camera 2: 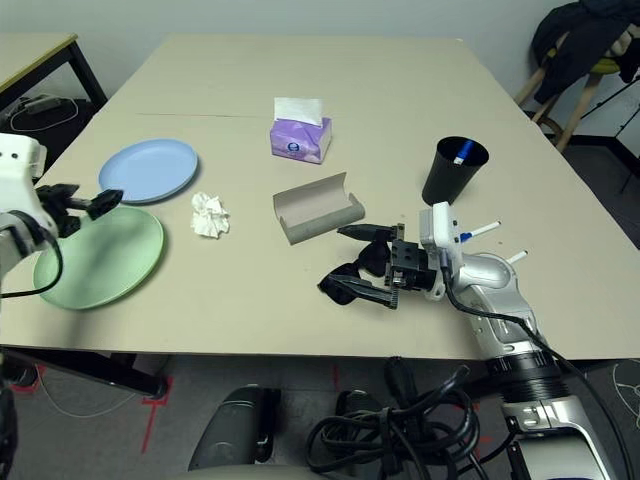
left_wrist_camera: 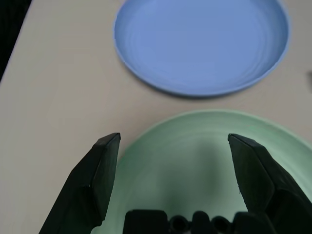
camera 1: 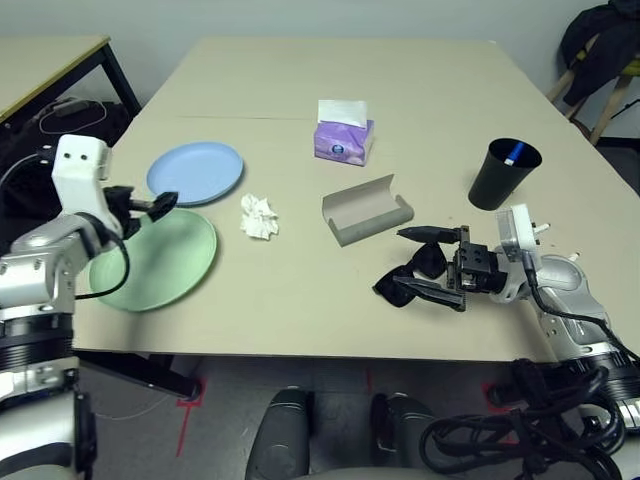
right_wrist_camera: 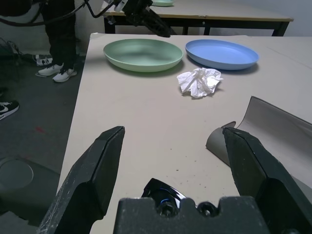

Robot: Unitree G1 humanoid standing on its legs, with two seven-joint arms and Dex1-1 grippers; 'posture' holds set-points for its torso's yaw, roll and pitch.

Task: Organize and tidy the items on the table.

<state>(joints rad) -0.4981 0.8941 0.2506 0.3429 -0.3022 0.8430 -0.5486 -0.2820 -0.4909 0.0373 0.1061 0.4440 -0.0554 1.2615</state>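
Right gripper (camera 1: pixel 432 264) jaws (wide apart) around black sunglasses (camera 1: pixel 408 278)

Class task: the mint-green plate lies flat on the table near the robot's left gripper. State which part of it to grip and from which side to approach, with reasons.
Grip the mint-green plate by its raised rim. It lies flat, so only the thin edge gives the fingers purchase. Come from the near-left side, where the open left gripper hovers and the rim nears the table edge; the light-blue plate crowds the far side.

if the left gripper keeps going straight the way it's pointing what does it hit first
Most likely the light-blue round plate: the left gripper hangs open over the mint-green one, aimed forward and down. The light-blue round plate lies beyond.
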